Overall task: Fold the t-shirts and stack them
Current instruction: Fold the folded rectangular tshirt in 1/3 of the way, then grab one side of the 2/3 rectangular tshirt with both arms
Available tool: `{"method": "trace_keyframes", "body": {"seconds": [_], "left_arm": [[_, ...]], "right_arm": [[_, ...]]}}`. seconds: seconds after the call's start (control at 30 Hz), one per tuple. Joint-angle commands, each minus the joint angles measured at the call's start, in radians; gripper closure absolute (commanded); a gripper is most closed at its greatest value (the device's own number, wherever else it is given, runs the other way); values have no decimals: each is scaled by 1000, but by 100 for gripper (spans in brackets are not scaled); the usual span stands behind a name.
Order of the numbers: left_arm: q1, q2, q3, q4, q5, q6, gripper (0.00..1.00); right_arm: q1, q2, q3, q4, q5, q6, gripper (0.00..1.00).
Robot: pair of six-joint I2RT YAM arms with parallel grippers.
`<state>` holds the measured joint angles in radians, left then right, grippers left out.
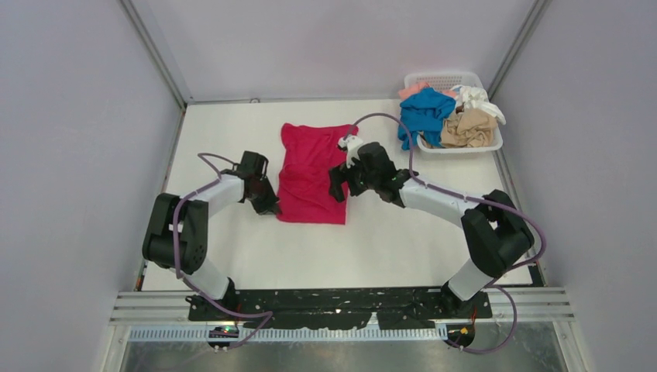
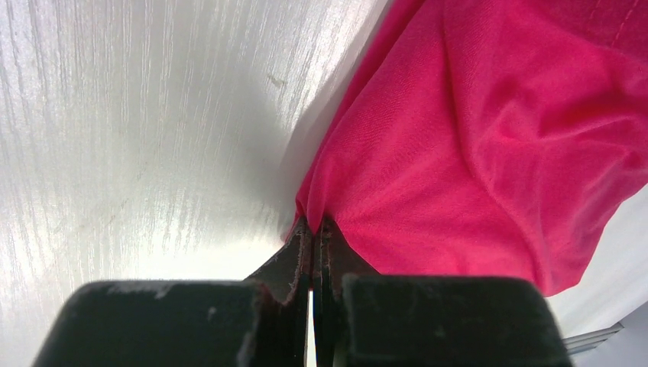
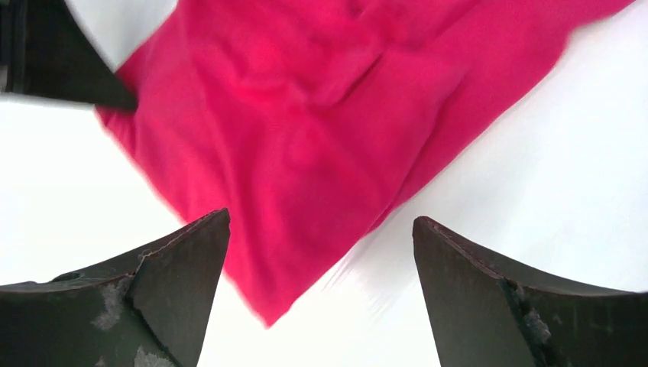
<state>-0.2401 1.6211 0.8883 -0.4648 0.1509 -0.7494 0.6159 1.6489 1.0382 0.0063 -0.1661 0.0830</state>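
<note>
On the white table point(image 1: 387, 240), the bright magenta-red cloth t-shirt point(image 1: 314, 174) lies flat between the two arms. At its near-left edge the left gripper point(image 2: 313, 229) is closed tight on a pinch of the cloth, with its elbow bent and its forearm angled low toward the shirt. At the shirt's right edge the right gripper point(image 3: 321, 222) hangs with its jaws spread wide, holding nothing, its forearm stretched in from the right. Beyond the shirt's far-right corner, a white plastic lattice basket point(image 1: 442, 77) holds crumpled blue point(image 1: 424, 115), tan point(image 1: 467, 128), white point(image 1: 476, 97) and peach-pink point(image 1: 413, 91) t-shirts.
</note>
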Motion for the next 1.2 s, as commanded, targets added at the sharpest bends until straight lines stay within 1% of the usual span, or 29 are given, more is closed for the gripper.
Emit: {"method": "trace_keyframes", "body": {"seconds": [0.0,0.03,0.07,0.1,0.17,0.2,0.27,0.33,0.37,0.5,0.57,0.6,0.63,0.67,0.7,0.73,0.8,0.93,0.97,1.0,1.1,1.17], "left_arm": [[1,-36,-37,-18,-9,16,100],[1,-40,-43,-18,-12,14,100],[1,-44,-47,-17,-15,14,100],[1,-47,-48,-16,-18,15,100],[1,-49,-45,-15,-23,16,98],[0,-49,-43,-20,-29,15,97],[1,-53,-45,-24,-36,14,94],[1,-58,-55,-13,-35,16,94],[0,-59,-56,-13,-34,16,94],[1,-58,-54,-15,-15,25,100],[1,-69,-65,-3,3,26,100],[1,-79,-75,7,12,25,100],[0,-90,-85,12,18,25,100],[1,-104,-93,13,26,25,100],[1,-119,-101,8,36,26,100],[0,-144,-111,0,45,28,100],[1,-214,-147,-17,51,30,100],[1,-435,-211,-87,12,26,100],[1,-486,-222,-110,4,22,100],[-1,-542,-227,-132,-1,21,100],[-1,-691,-234,-211,-13,18,100],[-1,-786,-233,-263,-11,12,100]], "right_arm": [[61,-86,-133,-72,10,56,5],[69,-105,-159,-47,-56,103,3],[74,-111,-199,9,-84,121,2],[90,-112,-210,23,-115,144,1],[123,-87,-211,20,-107,149,0],[140,-74,-199,5,-100,148,1],[153,-36,-190,-20,-96,152,6],[157,-14,-200,3,-107,163,11],[157,-6,-204,14,-104,172,17],[163,6,-206,5,-107,180,32],[171,3,-222,8,-101,177,45],[174,3,-226,8,-97,176,60],[175,3,-229,4,-95,177,71],[174,-1,-228,2,-104,175,89],[175,-7,-225,0,-117,172,91],[175,-29,-223,-14,-151,169,94],[174,-82,-227,-47,-220,164,94],[174,-201,-214,-161,-333,132,94],[173,-237,-206,-212,-374,120,94],[174,-253,-190,-255,-395,116,94],[175,-322,-167,-305,-538,119,94],[173,-354,-136,-356,-587,122,94]]}}
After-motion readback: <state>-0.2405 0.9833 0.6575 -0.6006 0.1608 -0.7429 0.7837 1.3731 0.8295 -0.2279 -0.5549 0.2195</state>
